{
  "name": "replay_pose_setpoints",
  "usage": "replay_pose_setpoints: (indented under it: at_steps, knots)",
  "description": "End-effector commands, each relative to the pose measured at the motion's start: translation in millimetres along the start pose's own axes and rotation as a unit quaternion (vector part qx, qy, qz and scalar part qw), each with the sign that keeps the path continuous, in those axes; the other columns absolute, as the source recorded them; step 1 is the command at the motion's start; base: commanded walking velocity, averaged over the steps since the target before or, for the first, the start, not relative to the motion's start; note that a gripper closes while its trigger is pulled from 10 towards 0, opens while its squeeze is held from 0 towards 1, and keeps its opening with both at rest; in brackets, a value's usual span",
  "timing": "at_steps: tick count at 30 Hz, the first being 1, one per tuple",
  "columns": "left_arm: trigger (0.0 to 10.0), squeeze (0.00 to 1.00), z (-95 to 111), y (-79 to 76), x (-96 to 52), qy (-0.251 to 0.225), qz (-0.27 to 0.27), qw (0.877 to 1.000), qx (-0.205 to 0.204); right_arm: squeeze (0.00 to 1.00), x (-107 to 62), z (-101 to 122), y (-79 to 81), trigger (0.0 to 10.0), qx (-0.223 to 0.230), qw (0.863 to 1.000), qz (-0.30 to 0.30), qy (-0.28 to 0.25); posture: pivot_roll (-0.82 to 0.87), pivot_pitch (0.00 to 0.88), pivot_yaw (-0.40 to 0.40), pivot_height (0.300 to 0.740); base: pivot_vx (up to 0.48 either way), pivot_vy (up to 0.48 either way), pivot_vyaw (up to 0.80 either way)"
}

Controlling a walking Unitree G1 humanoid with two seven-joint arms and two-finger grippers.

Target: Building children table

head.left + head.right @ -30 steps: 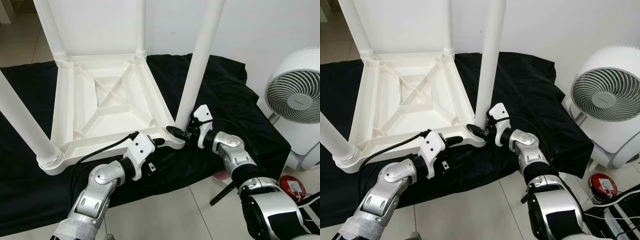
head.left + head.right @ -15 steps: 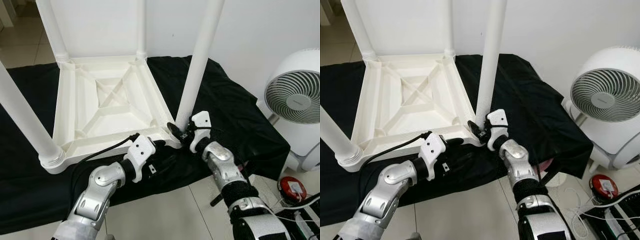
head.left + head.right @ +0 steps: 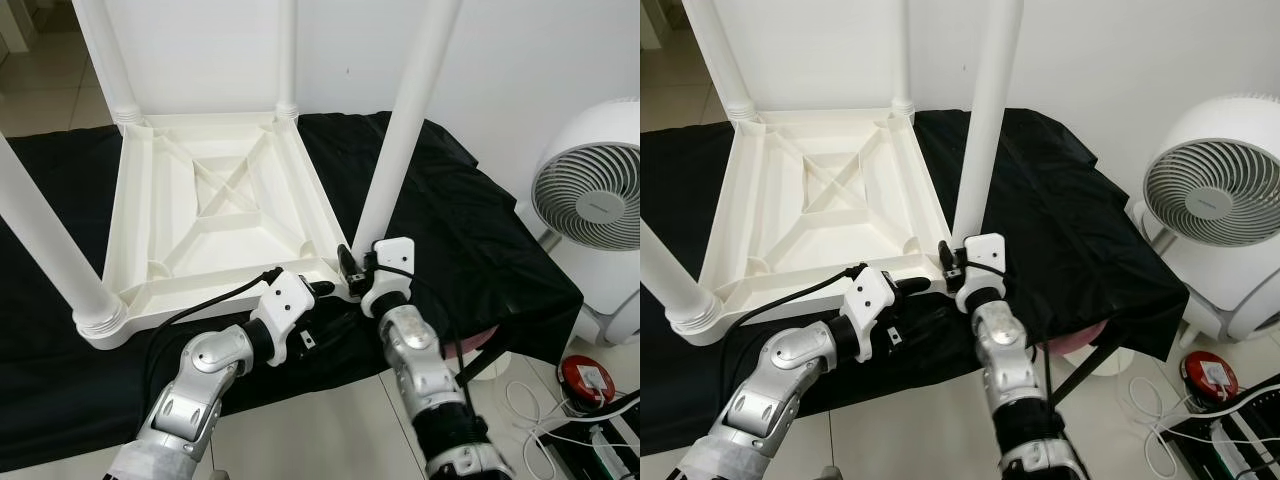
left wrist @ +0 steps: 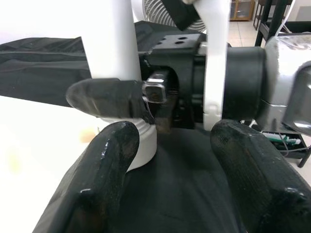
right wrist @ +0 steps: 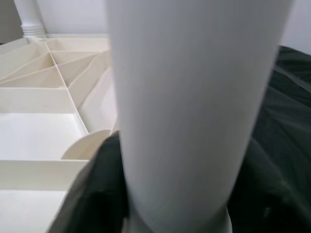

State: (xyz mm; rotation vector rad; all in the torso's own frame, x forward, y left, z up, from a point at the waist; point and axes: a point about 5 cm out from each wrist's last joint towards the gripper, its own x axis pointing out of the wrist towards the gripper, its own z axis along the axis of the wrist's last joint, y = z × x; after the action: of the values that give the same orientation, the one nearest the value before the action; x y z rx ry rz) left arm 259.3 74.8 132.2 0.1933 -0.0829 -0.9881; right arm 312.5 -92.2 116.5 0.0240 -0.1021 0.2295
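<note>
A white plastic children's table lies upside down on a black cloth, with its legs pointing up. My right gripper is at the base of the near right leg, and its black fingers press against both sides of the leg. My left gripper hovers open just in front of the same table corner. In the left wrist view its fingers stand apart over the cloth, aimed at the right gripper and the foot of the leg.
The near left leg and two far legs stand upright. A white fan stands on the floor to the right. Below it lie a red object and cables. A white wall is behind.
My right arm has swung from the leg's right side round to its front, with the gripper staying at the leg's base. The left arm has hardly moved.
</note>
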Motion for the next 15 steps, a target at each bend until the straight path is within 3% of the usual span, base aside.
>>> replay_pose_setpoints:
  at_steps: [1, 10, 11, 12, 13, 14, 15]
  knots:
    - [10.0, 0.0, 0, 0.6, 1.2, 0.0, 0.01, 1.0, -0.002, 1.0, -4.1, -8, -8.1, 10.0, 0.002, 1.0, -0.017, 0.026, -0.02, 0.0, -0.064, 0.74, 0.0, 0.0, 0.0]
    - [10.0, 0.0, 0, 0.8, 1.8, 0.001, 0.007, 1.0, 0.001, 1.0, -2.6, -6, -16.1, 10.0, 0.001, 0.998, 0.048, 0.035, -0.02, 0.0, -0.064, 0.74, 0.0, 0.0, 0.0]
    - [10.0, 0.0, 0, 1.3, 1.8, 0.001, 0.006, 1.0, 0.002, 0.49, -1.8, -5, -18.9, 10.0, 0.0, 0.996, 0.077, 0.037, -0.02, 0.0, -0.064, 0.74, 0.0, 0.0, 0.0]
    - [10.0, 0.0, 0, 1.3, 1.8, 0.001, 0.006, 1.0, 0.002, 0.49, -1.8, -5, -18.9, 10.0, 0.0, 0.996, 0.077, 0.037, -0.02, 0.0, -0.064, 0.74, 0.0, 0.0, 0.0]
    - [10.0, 0.0, 0, 1.7, 1.7, 0.001, 0.006, 1.0, 0.002, 0.0, -1.4, -2, -21.7, 10.0, -0.009, 0.993, 0.112, 0.036, -0.02, 0.0, -0.061, 0.74, 0.0, 0.0, 0.0]
    - [10.0, 0.0, 0, 1.7, 1.7, 0.001, 0.006, 1.0, 0.002, 0.0, -1.4, -2, -21.7, 10.0, -0.009, 0.993, 0.112, 0.036, -0.02, 0.0, -0.061, 0.74, 0.0, 0.0, 0.0]
    - [10.0, 0.0, 0, 2.2, 1.6, 0.002, 0.006, 1.0, 0.003, 0.0, -0.5, 1, -25.8, 10.0, -0.025, 0.986, 0.162, 0.033, -0.02, 0.0, -0.058, 0.74, 0.0, 0.0, 0.0]
